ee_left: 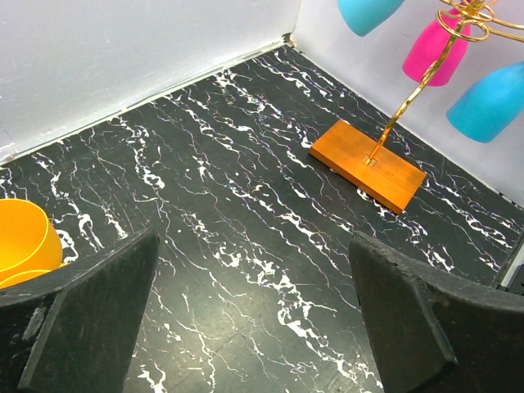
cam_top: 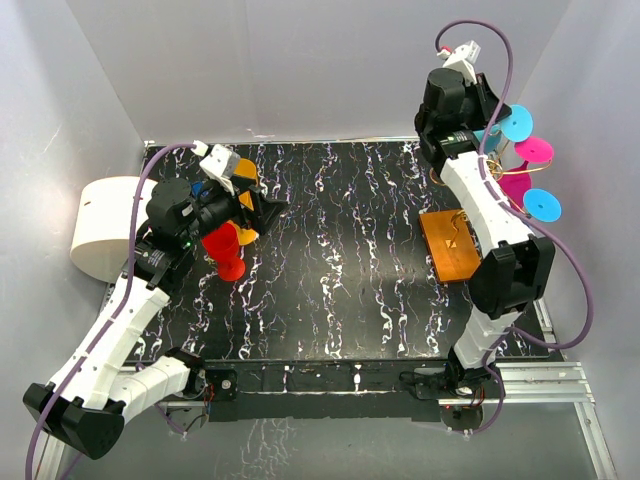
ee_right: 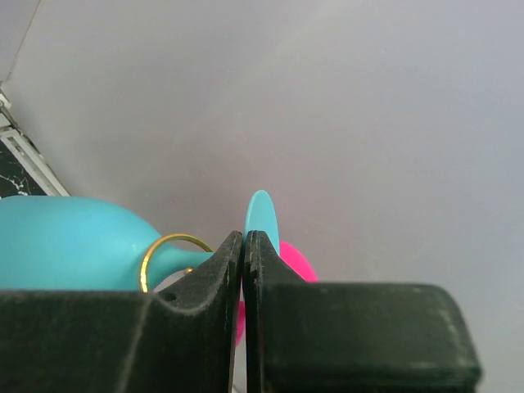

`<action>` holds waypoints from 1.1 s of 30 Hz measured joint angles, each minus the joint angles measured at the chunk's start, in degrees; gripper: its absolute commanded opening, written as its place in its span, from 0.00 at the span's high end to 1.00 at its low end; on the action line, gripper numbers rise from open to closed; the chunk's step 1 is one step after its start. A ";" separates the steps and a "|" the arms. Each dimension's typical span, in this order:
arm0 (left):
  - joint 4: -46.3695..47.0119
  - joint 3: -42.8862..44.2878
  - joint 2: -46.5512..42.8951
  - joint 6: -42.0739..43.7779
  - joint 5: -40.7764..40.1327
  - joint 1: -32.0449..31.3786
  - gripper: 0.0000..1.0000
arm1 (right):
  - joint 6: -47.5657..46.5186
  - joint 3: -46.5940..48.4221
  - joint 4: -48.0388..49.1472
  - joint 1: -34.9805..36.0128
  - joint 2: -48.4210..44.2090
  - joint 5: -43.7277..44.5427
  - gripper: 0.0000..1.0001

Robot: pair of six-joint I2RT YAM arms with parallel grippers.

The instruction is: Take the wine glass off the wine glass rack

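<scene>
Holding my right hand (ee_right: 244, 250) pressed together just beside the foot of the turquoise wine glass (ee_right: 65, 241), which hung in a gold loop (ee_right: 155, 250) of the wine glass rack (ee_left: 368, 164), I had my left hand (ee_left: 254, 282) spread over the black surface (ee_left: 246, 205).

Wine glass rack (cam_top: 449, 245) right, loose glasses (cam_top: 225, 250) left.

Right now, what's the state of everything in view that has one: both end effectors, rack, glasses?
wine glass rack: upright, glasses hanging on it
blue wine glass: hanging on the rack
pink wine glass: hanging on the rack
right end effector: shut at the blue wine glass's stem; grip unclear
left end effector: open, empty
orange glass: off the rack, on the table
red glass: off the rack, on the table
</scene>
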 measured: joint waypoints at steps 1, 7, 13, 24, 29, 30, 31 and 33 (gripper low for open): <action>0.00 0.00 0.00 0.02 -0.02 0.00 0.01 | -0.20 -0.42 -0.02 0.09 -0.66 0.11 1.00; -0.04 0.00 -0.04 0.22 -0.11 0.00 0.01 | -1.29 -2.16 0.02 0.66 -3.56 0.66 1.00; -0.09 0.00 -0.04 0.37 -0.44 -0.07 0.01 | -1.73 -2.95 -0.83 3.02 -4.20 1.11 1.00; -0.11 -0.04 -0.04 0.46 -0.90 -0.24 0.01 | -1.90 -3.30 -2.71 5.81 -5.46 1.03 1.00; -0.13 -0.04 -0.04 0.68 -1.11 -0.48 0.01 | -1.70 -3.32 -3.26 6.23 -5.46 1.01 1.00; -0.13 -0.04 -0.04 0.76 -1.16 -0.48 0.01 | -1.64 -3.32 -3.39 6.23 -5.46 1.01 1.00; -0.13 -0.04 -0.04 0.81 -1.20 -0.48 0.01 | -1.55 -3.32 -3.48 6.23 -5.46 1.01 1.00; -0.13 -0.04 -0.04 0.83 -1.33 -0.57 0.01 | -1.38 -3.52 -3.56 6.16 -5.46 1.01 1.00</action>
